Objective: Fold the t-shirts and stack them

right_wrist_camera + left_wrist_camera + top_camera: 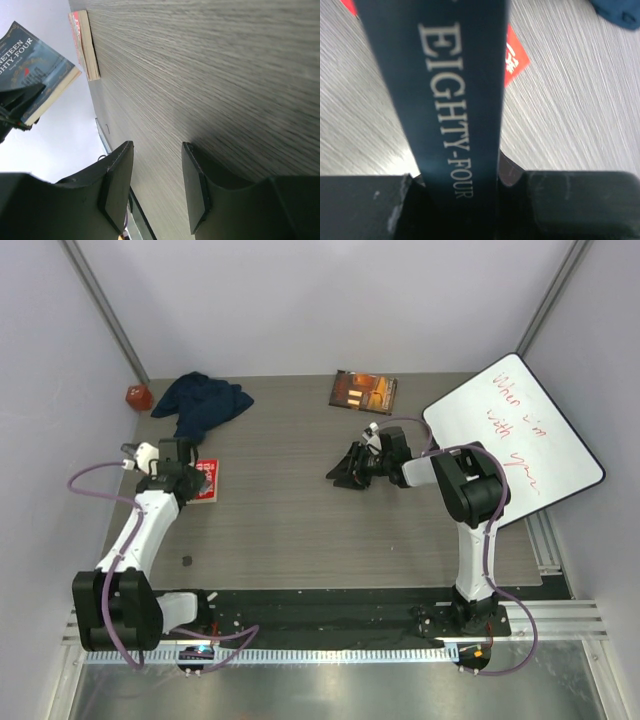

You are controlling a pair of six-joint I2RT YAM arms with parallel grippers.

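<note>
The two dark fingers (pixel 117 185) stand apart, nothing between them, close over the wood-grain surface (pixel 225 75). Beyond them, to the left, a blue paperback (pixel 35 65) tilts near a red-covered book (pixel 85 45) lying flat.

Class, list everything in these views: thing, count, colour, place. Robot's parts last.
t-shirts: one crumpled heap, navy, far left.
red object: one, red, far left corner.
orange book: one, orange-brown, far middle, flat.
red book: one, red, flat, left side.
blue book: one, dark blue, gripped at left.
whiteboard: one, white with red writing, right edge.
small dark bit: one, black, near left.
table: one, grey wood.
left gripper: one, black, shut on blue book.
right gripper: one, black, open, empty, mid-table.
</note>
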